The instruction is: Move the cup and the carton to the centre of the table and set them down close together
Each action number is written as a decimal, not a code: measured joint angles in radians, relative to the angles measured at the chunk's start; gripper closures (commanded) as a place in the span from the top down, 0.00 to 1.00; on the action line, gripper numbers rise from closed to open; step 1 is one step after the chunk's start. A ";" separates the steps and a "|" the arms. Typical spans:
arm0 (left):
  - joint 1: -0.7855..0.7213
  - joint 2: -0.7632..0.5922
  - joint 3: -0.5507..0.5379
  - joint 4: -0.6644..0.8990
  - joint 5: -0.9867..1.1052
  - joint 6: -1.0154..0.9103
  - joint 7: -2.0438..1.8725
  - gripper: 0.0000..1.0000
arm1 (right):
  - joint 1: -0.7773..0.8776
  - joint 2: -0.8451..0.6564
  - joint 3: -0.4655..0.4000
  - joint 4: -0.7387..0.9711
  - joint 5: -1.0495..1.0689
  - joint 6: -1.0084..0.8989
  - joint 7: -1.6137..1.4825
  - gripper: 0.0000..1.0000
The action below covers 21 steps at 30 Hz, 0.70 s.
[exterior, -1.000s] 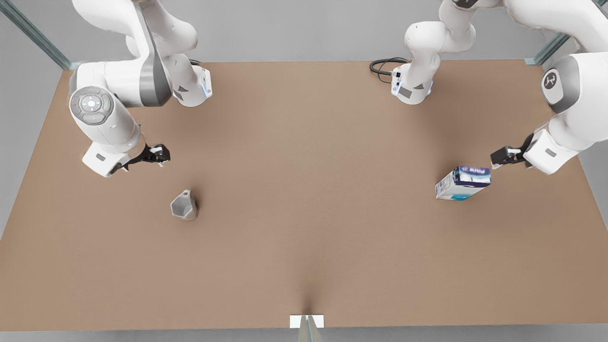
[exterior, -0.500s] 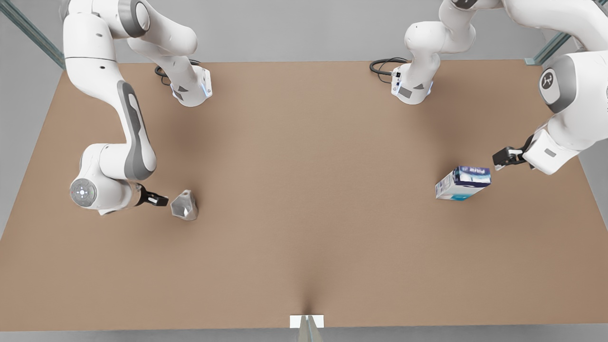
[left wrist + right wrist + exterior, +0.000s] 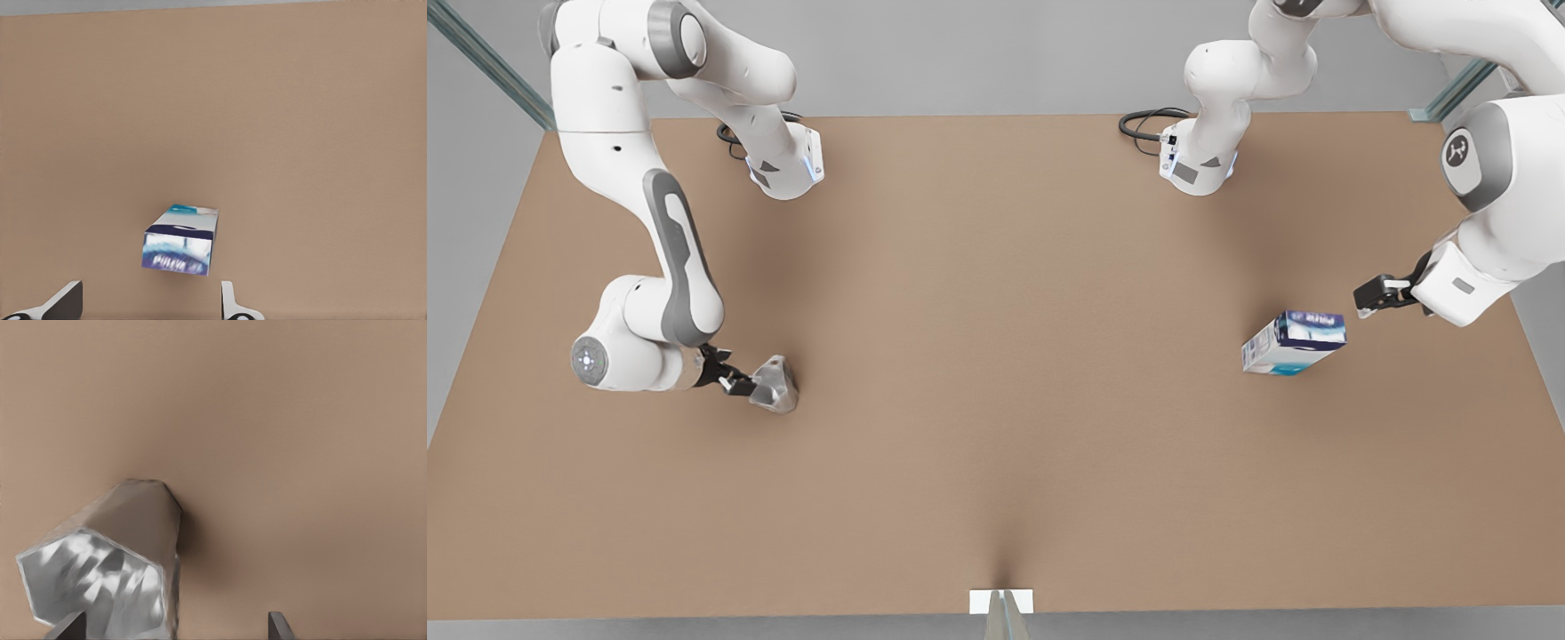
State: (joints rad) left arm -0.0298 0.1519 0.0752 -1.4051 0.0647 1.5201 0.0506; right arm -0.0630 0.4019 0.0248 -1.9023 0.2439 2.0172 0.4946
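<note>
The light-grey faceted cup (image 3: pixel 775 384) (image 3: pixel 120 547) stands upright on the brown table (image 3: pixel 996 356) at the front view's left. My right gripper (image 3: pixel 738 384) (image 3: pixel 173 630) is at its mouth, open, with one fingertip (image 3: pixel 67 628) in front of the rim and the other beside the cup. The white and dark blue carton (image 3: pixel 1291 342) (image 3: pixel 180 240) lies on the table at the front view's right. My left gripper (image 3: pixel 1368 295) (image 3: pixel 148 303) hovers open just short of it, apart from it.
Both arm bases (image 3: pixel 787 169) (image 3: pixel 1196 169) stand at the table's far edge, with a black cable (image 3: pixel 1143 124) by the second one. A small white marker (image 3: pixel 1000 601) sits at the near edge. Bare brown top lies between cup and carton.
My right arm swung down and in until its gripper reached the cup's mouth. The left gripper shifted only slightly. Cup and carton have not moved.
</note>
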 measured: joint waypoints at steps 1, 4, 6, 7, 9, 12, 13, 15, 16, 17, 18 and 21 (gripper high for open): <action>0.000 0.001 0.001 0.000 0.000 0.000 0.000 1.00 | 0.007 0.004 -0.011 0.004 0.000 0.001 -0.002 1.00; 0.000 0.004 0.001 0.000 0.000 0.000 0.000 1.00 | 0.013 0.010 -0.012 0.002 -0.002 0.011 -0.001 1.00; 0.001 0.003 0.001 0.000 0.001 0.000 0.000 1.00 | 0.015 0.024 -0.012 0.003 0.001 0.014 -0.001 1.00; 0.001 0.003 0.001 0.000 0.001 0.000 0.000 1.00 | 0.015 0.031 -0.011 0.002 0.000 0.029 -0.001 1.00; 0.001 0.005 0.001 0.002 0.000 0.000 0.000 1.00 | 0.017 0.044 -0.010 0.003 0.001 0.032 -0.001 1.00; 0.001 0.005 0.001 0.002 0.000 0.000 0.000 1.00 | 0.019 0.063 -0.009 0.005 0.002 0.035 -0.001 1.00; 0.001 0.005 0.001 0.002 0.000 0.000 0.000 1.00 | 0.027 0.067 -0.009 0.005 0.002 0.035 -0.001 1.00; 0.001 0.005 0.003 0.002 0.001 0.000 0.000 1.00 | 0.036 0.079 -0.008 0.005 0.003 0.035 0.001 1.00; 0.001 0.005 0.003 0.002 0.001 0.000 0.000 1.00 | 0.043 0.081 -0.008 0.005 0.003 0.035 0.001 1.00; 0.000 0.006 0.003 0.002 0.001 0.000 0.000 1.00 | 0.043 0.081 -0.009 0.005 0.003 0.035 -0.001 0.93; 0.000 0.006 0.003 0.002 0.001 0.000 0.000 1.00 | 0.041 0.084 -0.009 0.006 0.003 0.035 -0.001 0.80; 0.001 0.008 0.003 0.003 0.001 0.002 -0.001 1.00 | 0.042 0.092 -0.009 0.020 0.020 0.034 -0.001 0.33</action>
State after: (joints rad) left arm -0.0292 0.1596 0.0782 -1.4022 0.0656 1.5217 0.0492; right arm -0.0211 0.4938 0.0162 -1.8824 0.2637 2.0509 0.4939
